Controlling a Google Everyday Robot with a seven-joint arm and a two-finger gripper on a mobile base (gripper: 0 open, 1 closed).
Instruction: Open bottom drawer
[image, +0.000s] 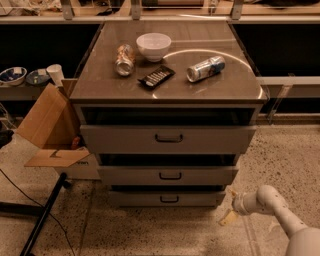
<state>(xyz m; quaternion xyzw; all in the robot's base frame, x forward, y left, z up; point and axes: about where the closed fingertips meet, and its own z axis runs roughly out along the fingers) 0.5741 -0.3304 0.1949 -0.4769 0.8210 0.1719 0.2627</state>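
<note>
The grey cabinet has three drawers. The bottom drawer is the lowest one, with a shallow flat front and a small dark bar handle. Its front sits close in under the middle drawer, and none of its interior shows. My gripper hangs low near the floor, just right of the bottom drawer's right end and clear of the handle. It is open and empty, with one fingertip above the other.
On the cabinet top lie a white bowl, two cans and a dark flat remote-like object. An open cardboard box stands left of the cabinet, with a black stand leg on the floor beside it.
</note>
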